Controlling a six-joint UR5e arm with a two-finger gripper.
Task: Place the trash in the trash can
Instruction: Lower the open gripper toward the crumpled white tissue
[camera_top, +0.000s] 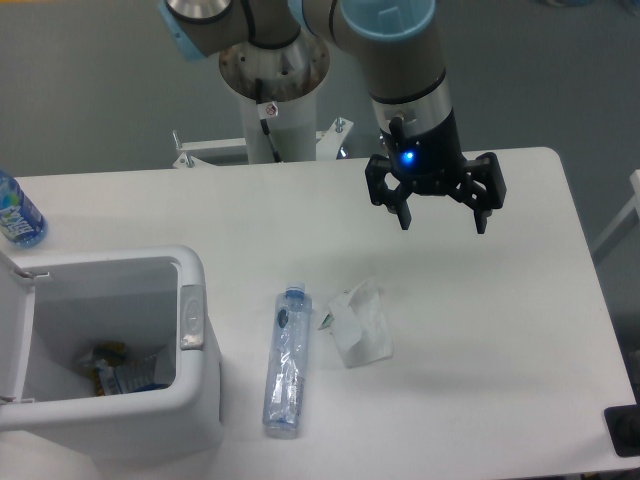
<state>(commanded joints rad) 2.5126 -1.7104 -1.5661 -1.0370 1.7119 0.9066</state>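
camera: my gripper (442, 222) hangs wide open and empty above the table (500, 330); wrapper (357, 322) and bottle (286, 360) lie below, beside the bin (195, 345). nothing picked yet; next i'd descend onto the wrapper.

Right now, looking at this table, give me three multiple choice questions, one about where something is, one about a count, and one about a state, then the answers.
1. Where does the flattened clear bottle lie?
A. inside the trash can
B. on the table between the trash can and the crumpled wrapper
C. in the gripper

2. How many pieces of trash lie loose on the table?
A. two
B. four
C. none

3. How is the gripper?
A. shut on the wrapper
B. open, holding nothing
C. shut on the bottle

Answers:
1 B, it lies right of the trash can and left of the crumpled wrapper.
2 A, bottle and wrapper.
3 B, its fingers are spread, above the table.
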